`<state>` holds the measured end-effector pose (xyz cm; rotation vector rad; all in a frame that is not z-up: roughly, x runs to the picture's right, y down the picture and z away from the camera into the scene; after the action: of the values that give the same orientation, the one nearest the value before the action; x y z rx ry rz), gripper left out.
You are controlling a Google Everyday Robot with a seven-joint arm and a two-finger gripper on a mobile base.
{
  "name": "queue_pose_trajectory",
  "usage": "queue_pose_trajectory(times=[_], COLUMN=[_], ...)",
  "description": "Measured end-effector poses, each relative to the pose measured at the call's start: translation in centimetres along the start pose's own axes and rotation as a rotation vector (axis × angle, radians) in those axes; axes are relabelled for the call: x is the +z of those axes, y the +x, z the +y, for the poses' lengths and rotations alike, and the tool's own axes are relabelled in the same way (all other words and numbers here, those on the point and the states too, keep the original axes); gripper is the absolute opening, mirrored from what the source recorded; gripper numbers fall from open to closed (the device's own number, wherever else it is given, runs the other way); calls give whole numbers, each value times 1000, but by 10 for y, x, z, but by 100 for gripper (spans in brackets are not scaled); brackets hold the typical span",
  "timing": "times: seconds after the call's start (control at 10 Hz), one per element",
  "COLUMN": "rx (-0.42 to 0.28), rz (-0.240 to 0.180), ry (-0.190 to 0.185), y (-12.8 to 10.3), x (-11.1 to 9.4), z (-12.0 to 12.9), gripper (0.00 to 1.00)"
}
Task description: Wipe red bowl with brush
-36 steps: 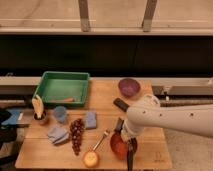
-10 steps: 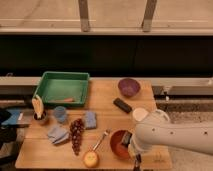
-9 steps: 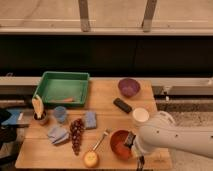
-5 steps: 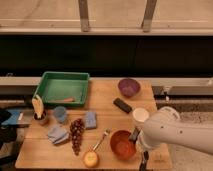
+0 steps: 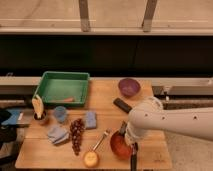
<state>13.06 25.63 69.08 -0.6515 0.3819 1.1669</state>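
Note:
The red bowl (image 5: 118, 145) sits near the front edge of the wooden table (image 5: 102, 97), with its right side covered by my white arm. My gripper (image 5: 133, 154) hangs at the bowl's right rim, mostly hidden under the wrist. The brush (image 5: 133, 161), a slim black stick, pokes down from the gripper past the table's front edge. A dark tip shows above the bowl at its far rim (image 5: 122, 129). The gripper seems shut on the brush.
A black block (image 5: 122, 106) lies behind the bowl, and a purple bowl (image 5: 129, 86) stands further back. A green tray (image 5: 65, 87) is at back left. A blue cup (image 5: 60, 114), blue cloths (image 5: 57, 134), grapes (image 5: 76, 134), a pale-handled utensil (image 5: 100, 141) and a yellow fruit (image 5: 91, 159) lie to the left.
My arm and gripper have moved left, from beside the bowl's right edge to over its right side. The bowl and the other things stay put.

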Motion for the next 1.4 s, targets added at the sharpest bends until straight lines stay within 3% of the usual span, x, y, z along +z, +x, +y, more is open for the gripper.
queue_pose_trajectory(times=[0.3, 0.7, 1.0, 1.2, 1.4], rx=[25, 157, 213, 210, 179], rz=[4, 1, -13, -19, -22], ry=[7, 24, 28, 28, 25], y=[29, 72, 60, 41, 16], x=[2, 4, 2, 2, 5], z=[20, 0, -33, -46, -43], gripper=[0, 0, 0, 0, 0])
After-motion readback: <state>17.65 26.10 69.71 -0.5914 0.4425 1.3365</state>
